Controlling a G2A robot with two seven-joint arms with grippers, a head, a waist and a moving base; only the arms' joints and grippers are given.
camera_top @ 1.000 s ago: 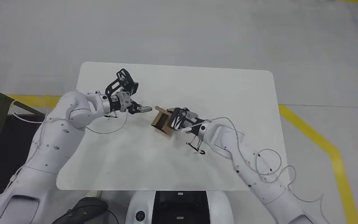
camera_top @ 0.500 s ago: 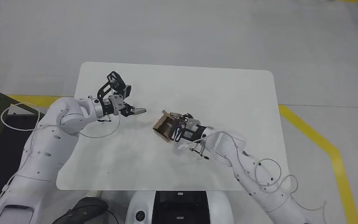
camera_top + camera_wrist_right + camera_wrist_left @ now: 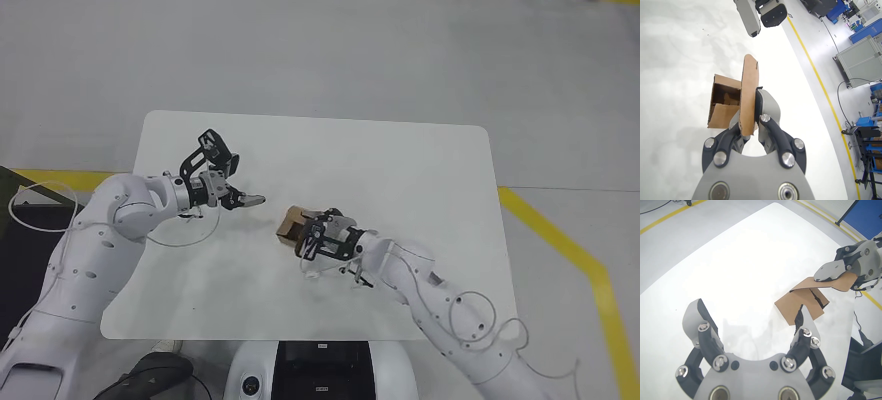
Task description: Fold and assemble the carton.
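We find the carton (image 3: 291,224) at the middle of the worktop (image 3: 420,160), its open side facing the right gripper (image 3: 312,238), which is clamped tight on one raised flap (image 3: 749,91). The left gripper (image 3: 247,200) hangs near the carton, toward the worktop's left edge, spread wide and holding nothing.

L tool (image 3: 750,303) spread wide; R tool (image 3: 748,106) clamped, well above table.

A white table (image 3: 400,160) with rounded corners stands on a pale grey floor (image 3: 320,60). Yellow lines (image 3: 560,235) cross the floor beside it. Farther off are a grey cabinet (image 3: 857,62), blue cabinets (image 3: 861,35) and a black cable (image 3: 838,92).
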